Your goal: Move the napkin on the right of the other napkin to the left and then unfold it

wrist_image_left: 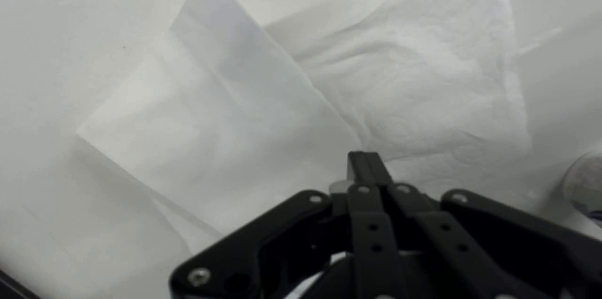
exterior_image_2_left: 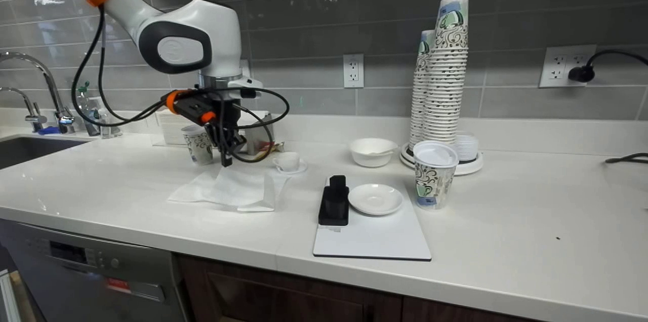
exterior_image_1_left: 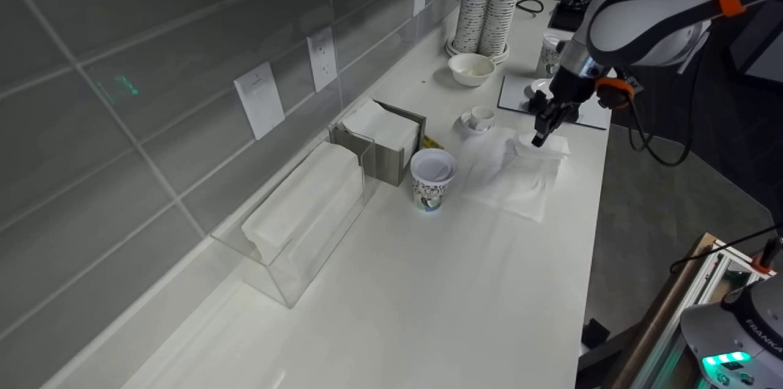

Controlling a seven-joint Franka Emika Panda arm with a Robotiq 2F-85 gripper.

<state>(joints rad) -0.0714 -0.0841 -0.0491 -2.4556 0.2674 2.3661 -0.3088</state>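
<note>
The napkin (wrist_image_left: 221, 144) shows in the wrist view as a smooth white panel with creases, one edge running up to my fingertips. It also shows in both exterior views (exterior_image_1_left: 550, 145) (exterior_image_2_left: 264, 199), with a raised, shadowed flap. The other napkin (wrist_image_left: 437, 101) is a duller, rumpled, embossed sheet beside and partly under it. In the exterior views the two run together, and I cannot tell their border. My gripper (wrist_image_left: 362, 153) points down just above the paper in both exterior views (exterior_image_1_left: 538, 142) (exterior_image_2_left: 226, 162). Its fingers are together, and the paper peaks at the tips, pinched between them.
A paper cup (exterior_image_1_left: 432, 178) stands beside the napkins towards the wall. A small cup on a saucer (exterior_image_2_left: 288, 161) is behind them. A white board (exterior_image_2_left: 374, 241) with a saucer and a black object lies to one side. Napkin holders (exterior_image_1_left: 306, 199) line the wall.
</note>
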